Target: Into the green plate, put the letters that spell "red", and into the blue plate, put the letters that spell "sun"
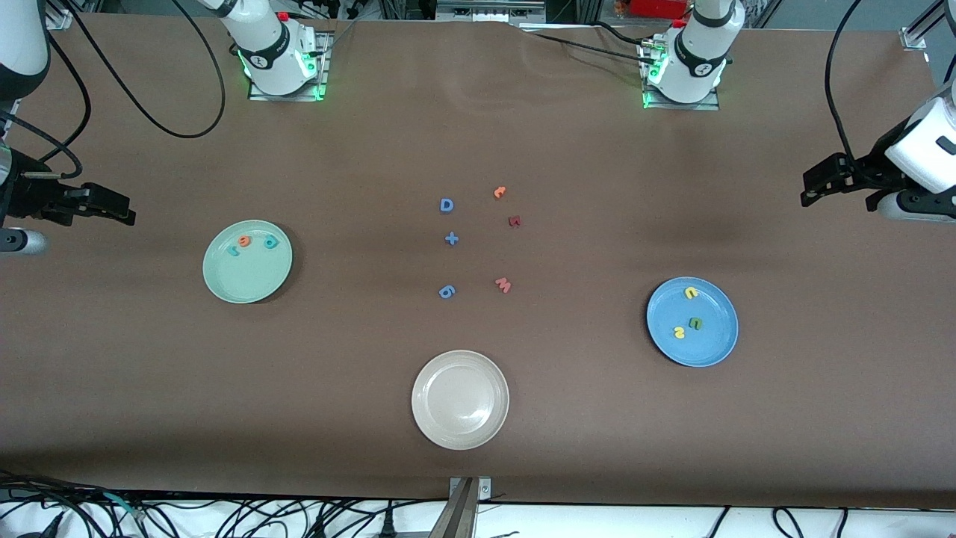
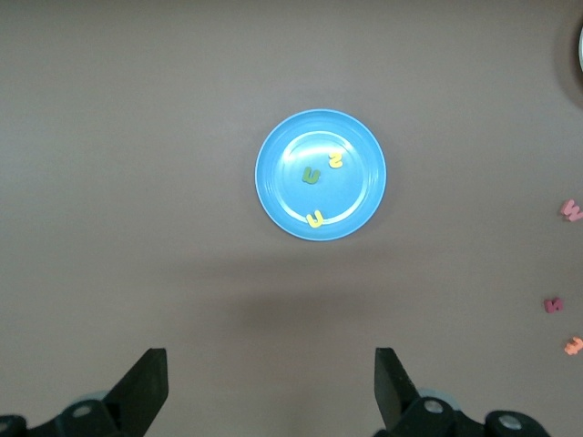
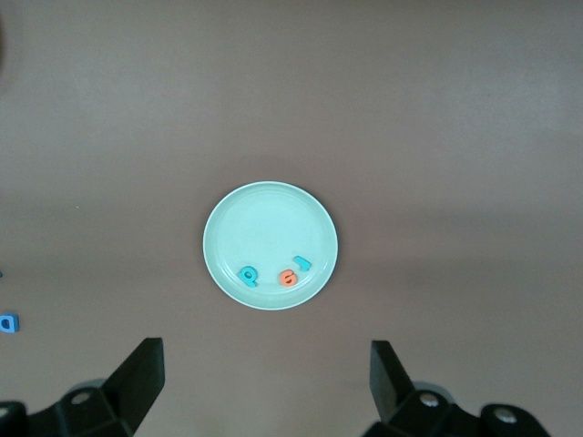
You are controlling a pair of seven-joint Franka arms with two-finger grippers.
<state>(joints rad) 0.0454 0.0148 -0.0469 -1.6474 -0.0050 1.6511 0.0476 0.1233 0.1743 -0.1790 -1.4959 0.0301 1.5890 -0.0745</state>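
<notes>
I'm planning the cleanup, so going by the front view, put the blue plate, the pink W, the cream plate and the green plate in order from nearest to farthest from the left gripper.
From the left gripper, open at its end of the table:
1. blue plate, at that end.
2. pink W, mid-table.
3. cream plate, nearest the front camera.
4. green plate, at the right arm's end.

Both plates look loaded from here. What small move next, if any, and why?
Probably none beyond holding both arms parked. The green plate holds the teal r, orange e and teal d; the blue plate holds three letters, two yellow and one green. The left gripper and right gripper hang open and empty at the table's ends.
</notes>
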